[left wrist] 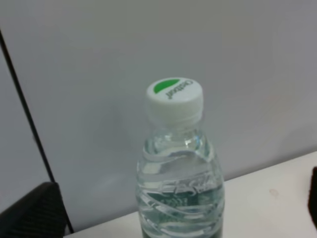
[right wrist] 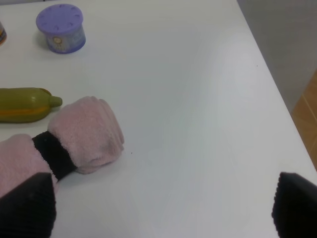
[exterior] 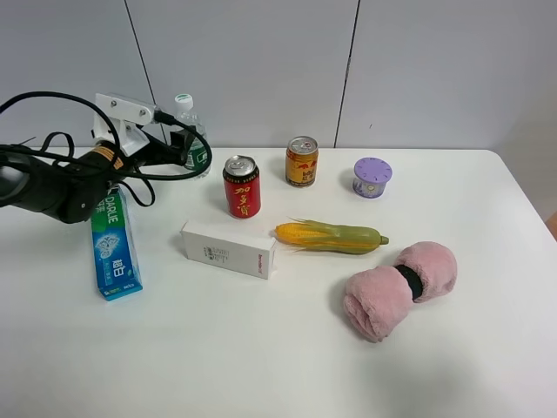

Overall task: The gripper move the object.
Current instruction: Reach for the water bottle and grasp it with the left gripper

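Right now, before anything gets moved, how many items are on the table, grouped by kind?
Water bottle: 1
Cans: 2, the red can and the gold-orange can
Boxes: 2, the white box and the toothpaste box
Corn cob: 1
Purple-lidded tub: 1
Pink rolled towel: 1
Total: 8

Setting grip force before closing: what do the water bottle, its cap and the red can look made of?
Water bottle: thin clear plastic, glossy, moulded ribs; the water shows through, so probably squeezable. Cap: opaque white plastic, fairly matte, green print on top. Red can: apparently printed metal, with a bare silvery top and rim.
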You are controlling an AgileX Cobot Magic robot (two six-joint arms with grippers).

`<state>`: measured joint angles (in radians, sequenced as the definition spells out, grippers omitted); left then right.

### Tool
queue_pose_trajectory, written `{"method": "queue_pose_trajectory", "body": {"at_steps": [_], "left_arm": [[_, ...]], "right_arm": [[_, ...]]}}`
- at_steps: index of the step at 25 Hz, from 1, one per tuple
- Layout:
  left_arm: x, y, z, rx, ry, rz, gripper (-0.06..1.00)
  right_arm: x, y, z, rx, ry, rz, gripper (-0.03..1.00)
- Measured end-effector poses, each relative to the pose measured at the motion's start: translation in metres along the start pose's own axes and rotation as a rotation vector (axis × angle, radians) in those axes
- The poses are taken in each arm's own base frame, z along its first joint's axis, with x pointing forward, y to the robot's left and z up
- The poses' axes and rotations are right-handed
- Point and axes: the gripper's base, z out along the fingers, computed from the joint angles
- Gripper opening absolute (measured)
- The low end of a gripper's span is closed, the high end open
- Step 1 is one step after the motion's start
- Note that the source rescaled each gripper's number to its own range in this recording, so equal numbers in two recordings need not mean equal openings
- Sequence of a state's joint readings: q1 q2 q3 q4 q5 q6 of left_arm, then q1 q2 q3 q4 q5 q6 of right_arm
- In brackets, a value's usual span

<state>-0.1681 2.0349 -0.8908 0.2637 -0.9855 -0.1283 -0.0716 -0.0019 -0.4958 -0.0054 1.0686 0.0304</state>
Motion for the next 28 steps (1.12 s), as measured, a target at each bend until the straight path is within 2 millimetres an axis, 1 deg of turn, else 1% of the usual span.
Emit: {"method": "queue_pose_trajectory", "body": {"at_steps": [8,14,17,22,25,28], "left_arm": [[0.015,0.001,0.031,0.061,0.038,0.055,1.00],[0.028,0.007,0.051,0.055,0.061,0.041,1.00],[0.033,0.008,0.058,0.053,0.070,0.022,1.00],[0.043,0.011,0.062,0.050,0.090,0.016,1.00],[0.052,0.017,0.063,0.039,0.107,0.011,1.00],[0.056,0.023,0.068,0.027,0.107,0.008,1.00]], "right_arm": [[0.000,0.000,0.000,0.000,0.000,0.000,1.00],[0.000,0.000,0.000,0.000,0.000,0.000,1.00],[0.000,0.000,0.000,0.000,0.000,0.000,1.00],[0.000,0.000,0.000,0.000,0.000,0.000,1.00],[0.000,0.000,0.000,0.000,0.000,0.000,1.00],[0.000,0.000,0.000,0.000,0.000,0.000,1.00]]}}
